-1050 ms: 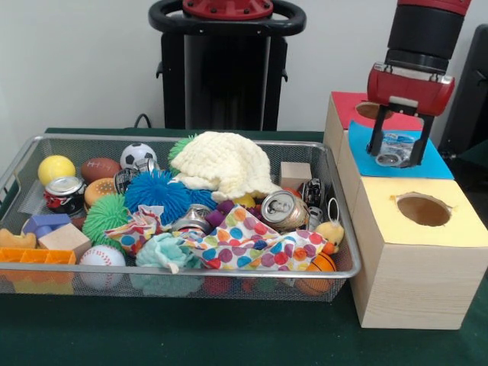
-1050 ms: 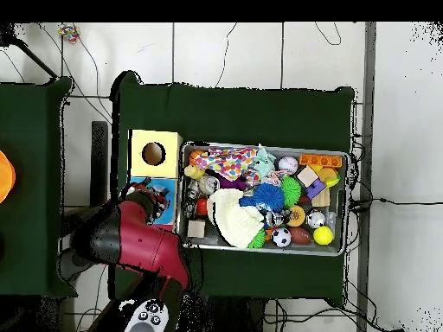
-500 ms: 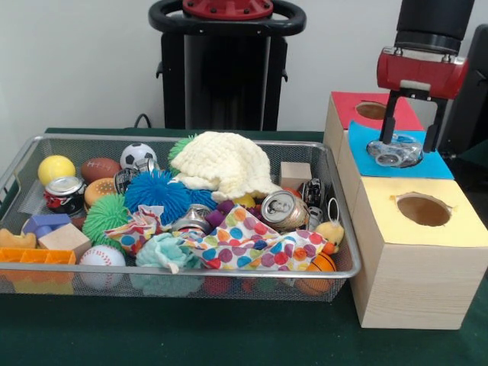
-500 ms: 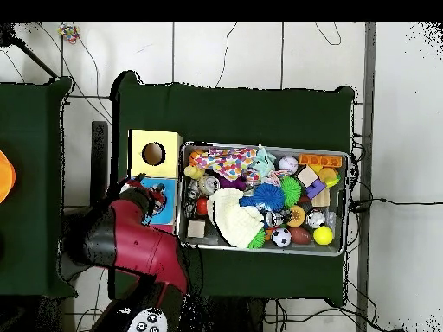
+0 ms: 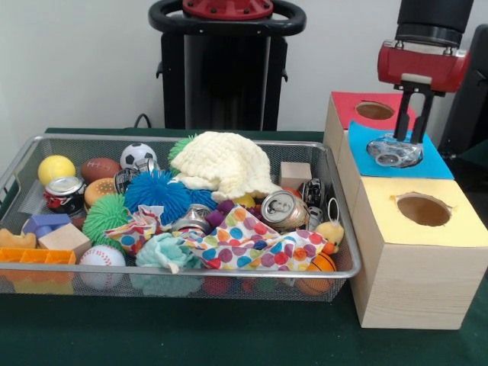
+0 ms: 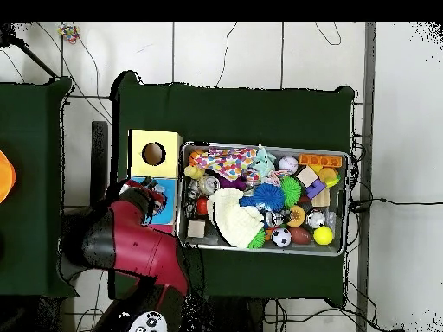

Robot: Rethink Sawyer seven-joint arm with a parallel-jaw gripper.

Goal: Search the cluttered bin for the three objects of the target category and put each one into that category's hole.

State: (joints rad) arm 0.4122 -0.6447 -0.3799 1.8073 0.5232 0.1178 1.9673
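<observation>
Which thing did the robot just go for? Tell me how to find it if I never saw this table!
Look at the row of three wooden boxes right of the wire bin. The middle box has a blue top. On its hole sits a crushed clear plastic bottle, under the red gripper; it is the only bottle outside the bin.

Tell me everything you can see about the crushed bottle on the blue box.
The crushed bottle looks like clear plastic with the box's blue top showing through, flattened and dented. It lies on its side over the hole in the blue-topped box, apparently not dropped in. The gripper hangs just above it; whether they touch is unclear. The overhead view hides it under the arm.
</observation>
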